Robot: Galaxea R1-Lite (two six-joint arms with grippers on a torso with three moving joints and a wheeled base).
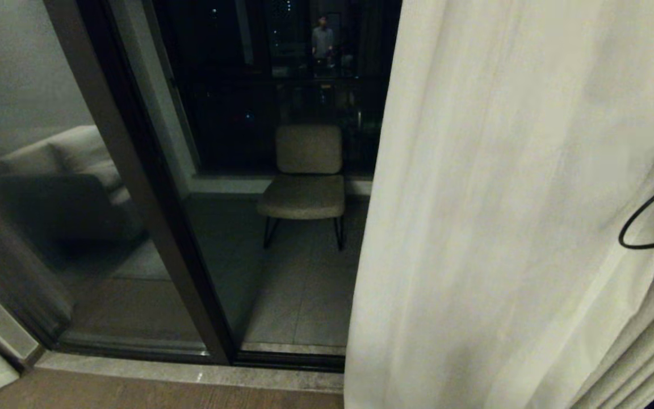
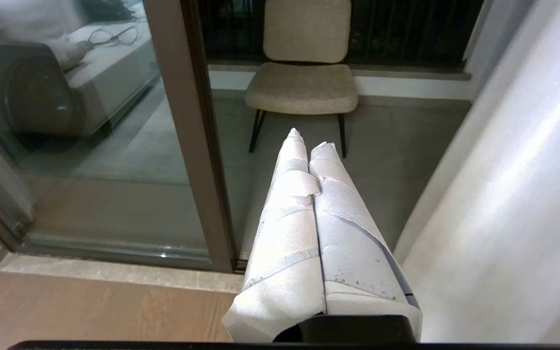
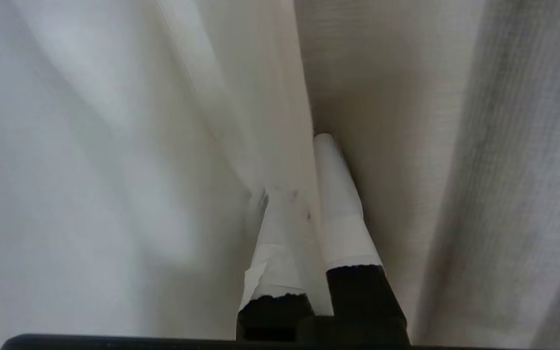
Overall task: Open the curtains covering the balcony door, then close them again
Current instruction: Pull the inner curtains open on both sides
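The right gripper (image 3: pixel 309 194) pinches a fold of the curtains (image 1: pixel 503 216), the balcony door (image 1: pixel 151 187) beside it half bare, so next comes a sideways pull.

The curtains (image 1: pixel 503 227) were cream-white, finely ribbed in weave, with soft vertical pleats. The balcony door (image 1: pixel 151 187) had a dark brown-black frame, its glass reflecting a pale sofa (image 1: pixel 71 153). Beyond it stood a beige chair (image 1: pixel 307 176) on thin black legs, on grey floor tiles (image 1: pixel 304 295). The threshold (image 1: pixel 191 372) was pale stone, the inside floor (image 1: pixel 134 395) brown wood. Both claws, left (image 2: pixel 309 138) and right (image 3: pixel 309 160), wore white tape over black.
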